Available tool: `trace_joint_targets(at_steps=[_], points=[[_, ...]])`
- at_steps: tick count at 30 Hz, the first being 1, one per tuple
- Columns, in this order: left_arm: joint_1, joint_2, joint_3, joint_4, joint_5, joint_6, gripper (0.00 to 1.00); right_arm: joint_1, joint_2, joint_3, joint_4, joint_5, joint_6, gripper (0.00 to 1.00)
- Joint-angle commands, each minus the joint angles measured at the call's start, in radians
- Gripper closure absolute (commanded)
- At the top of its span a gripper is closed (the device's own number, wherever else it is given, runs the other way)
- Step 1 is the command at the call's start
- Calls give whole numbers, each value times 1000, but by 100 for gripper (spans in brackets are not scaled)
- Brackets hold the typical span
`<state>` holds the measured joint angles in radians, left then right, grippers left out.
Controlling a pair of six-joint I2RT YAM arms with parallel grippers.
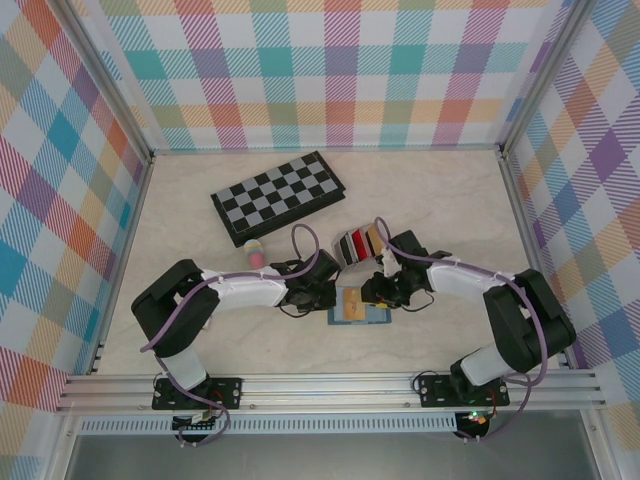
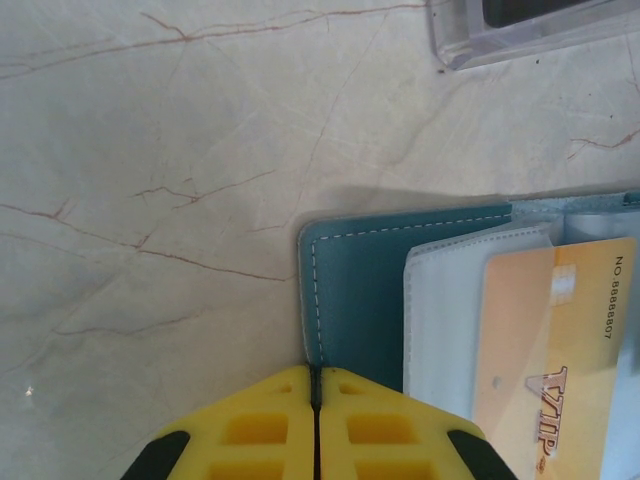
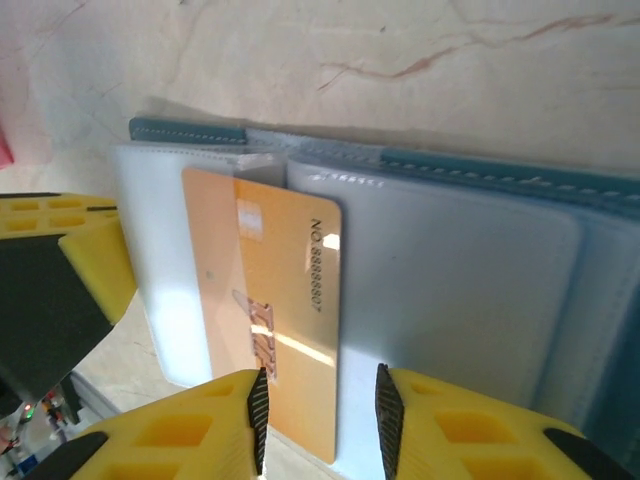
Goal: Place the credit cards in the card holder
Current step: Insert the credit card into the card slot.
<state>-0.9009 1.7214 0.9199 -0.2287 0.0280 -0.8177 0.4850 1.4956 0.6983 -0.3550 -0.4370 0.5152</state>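
Left pincer (image 2: 317, 390) shut, right pincer (image 3: 320, 415) open; advancing, it could bump the tan card (image 3: 275, 290) just ahead, half-seated in the card holder (image 3: 470, 270).

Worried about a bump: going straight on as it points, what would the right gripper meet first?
Probably the tan-yellow card, partly tucked into the card holder, just ahead of the right gripper; depth is unclear.

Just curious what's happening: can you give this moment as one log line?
left fingers: shut on card holder edge | right fingers: open | tan card: partly inserted
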Motion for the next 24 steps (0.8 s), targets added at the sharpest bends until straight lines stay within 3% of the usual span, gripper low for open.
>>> trace_joint_targets(at_steps=[1, 4, 9, 24], points=[[-3, 25, -21, -28, -24, 4, 94, 8, 28, 30, -34, 11, 9, 70], [-3, 30, -15, -27, -17, 9, 94, 19, 51, 35, -11, 14, 26, 80], [-3, 29, -14, -26, -16, 7, 94, 51, 93, 62, 9, 5, 38, 85], [-3, 24, -21, -26, -21, 4, 94, 129, 123, 109, 48, 2, 89, 84]])
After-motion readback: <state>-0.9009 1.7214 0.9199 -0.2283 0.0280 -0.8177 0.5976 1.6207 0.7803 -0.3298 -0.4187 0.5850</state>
